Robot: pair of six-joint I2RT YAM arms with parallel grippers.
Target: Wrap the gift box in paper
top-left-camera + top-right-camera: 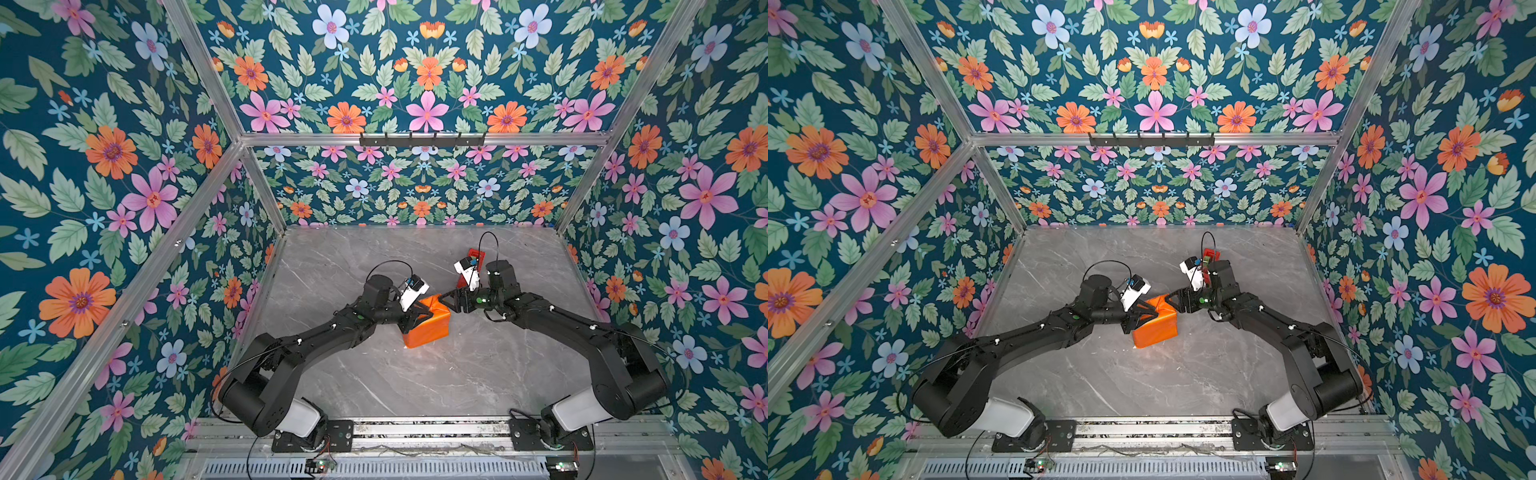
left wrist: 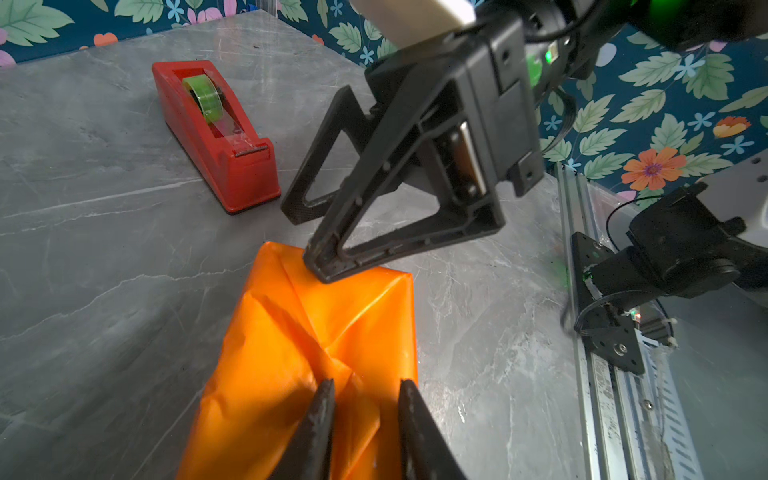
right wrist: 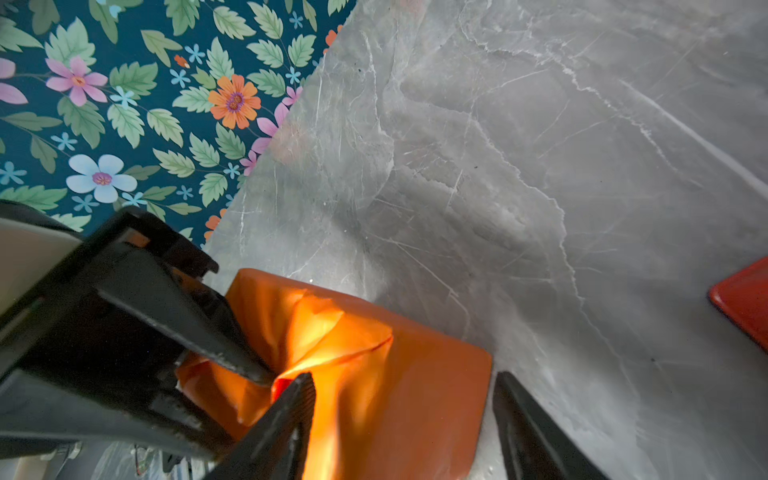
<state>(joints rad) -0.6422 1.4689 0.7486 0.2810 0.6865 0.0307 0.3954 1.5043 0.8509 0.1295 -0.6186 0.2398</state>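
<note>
Black fingers of the left gripper fill the near edge of the left wrist view. Its jaws stand a little apart. A raised fold of the orange paper lies between them and, as far as I can see, it is not pinched. The paper is wrapped into a block-shaped parcel that stands on the grey marble table. The gift box itself is hidden under the paper.

At the far end of the parcel, the right gripper has its jaws wide apart. One fingertip rests on the top edge of the paper, and the other hangs over the bare table beside the parcel. The right wrist view shows the same: one finger is over the crumpled fold, the other just beside the parcel's edge.

In both top views the parcel lies near the middle of the table, between the two grippers. A red tape dispenser stands apart from the parcel, beyond the right gripper.
</note>
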